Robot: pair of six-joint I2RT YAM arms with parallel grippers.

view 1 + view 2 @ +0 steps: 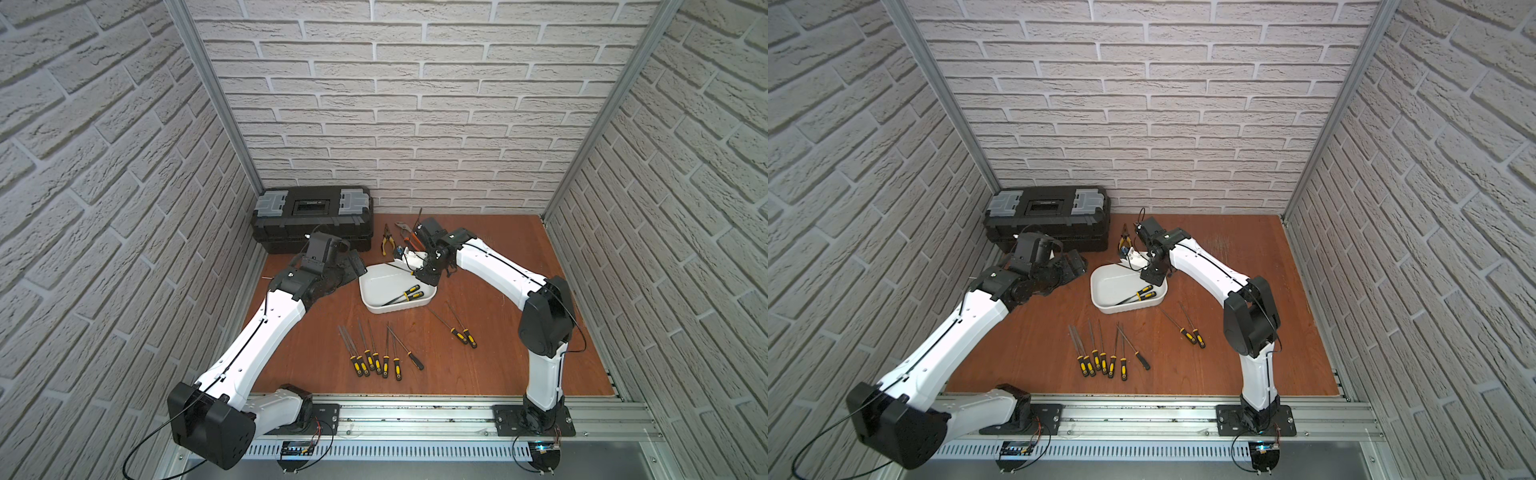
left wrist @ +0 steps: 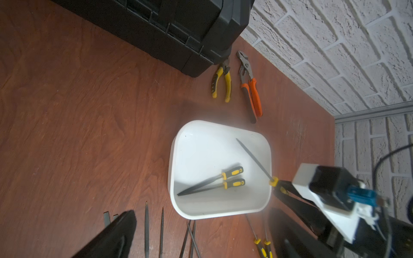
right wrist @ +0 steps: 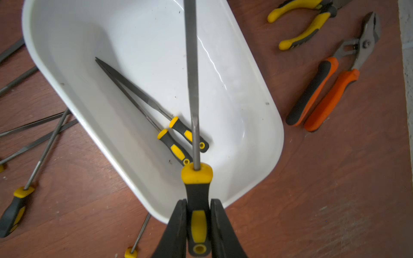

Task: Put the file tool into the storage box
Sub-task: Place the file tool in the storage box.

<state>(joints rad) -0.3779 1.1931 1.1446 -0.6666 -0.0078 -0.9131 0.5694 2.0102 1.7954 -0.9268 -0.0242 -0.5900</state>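
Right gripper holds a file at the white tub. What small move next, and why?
Probably shift the right gripper a little further over the storage box before releasing. It is shut on the file by the handle, which sits about at the rim; only the blade reaches over the inside, where two files lie.

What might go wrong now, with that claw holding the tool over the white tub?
The right gripper holds the file by its handle, above the rim of the tub. If it lets go here, the handle may catch the rim and tip out.
The blade crosses above two files inside, so it may land on them askew.
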